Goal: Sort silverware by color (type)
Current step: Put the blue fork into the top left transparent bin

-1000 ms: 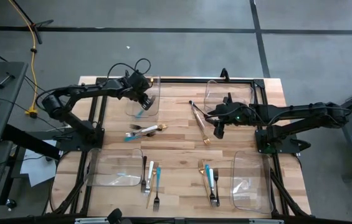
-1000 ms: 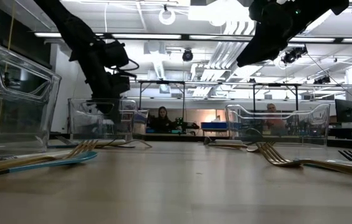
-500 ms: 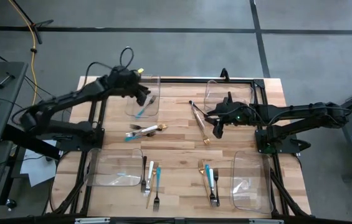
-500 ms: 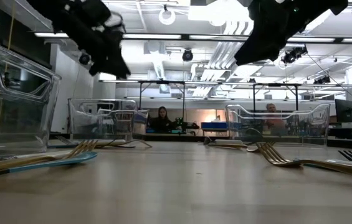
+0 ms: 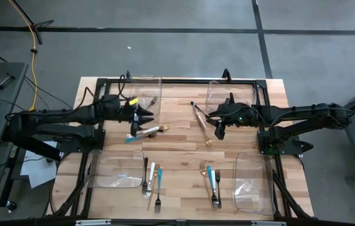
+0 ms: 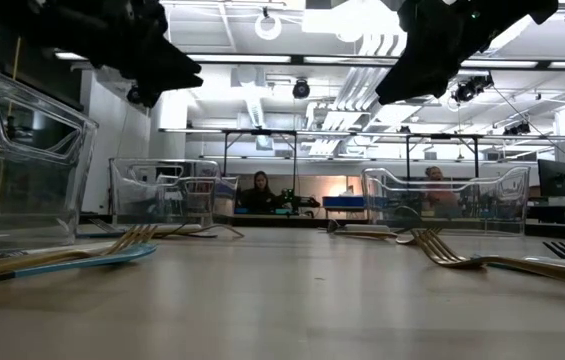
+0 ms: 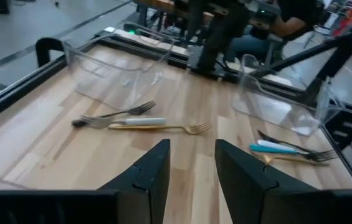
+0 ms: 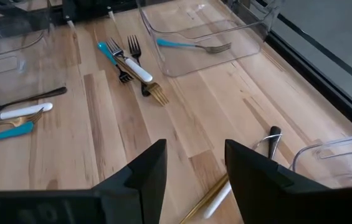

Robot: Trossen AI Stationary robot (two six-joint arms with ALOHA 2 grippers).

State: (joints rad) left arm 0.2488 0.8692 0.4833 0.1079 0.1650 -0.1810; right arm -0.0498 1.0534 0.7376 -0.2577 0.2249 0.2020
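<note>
Left gripper [image 5: 141, 116], withdrawn from the bin [image 5: 146, 95] since earlier, and right gripper [image 5: 220, 130] are held open above silverware.

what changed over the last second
The left gripper let go of a teal-handled fork, which now lies in the far-left clear bin. The arm then lifted out and drew back toward its own side, and its open fingers now hover near the forks by the bin. The right gripper stayed open above the gold fork, and the other silverware did not move.
</note>
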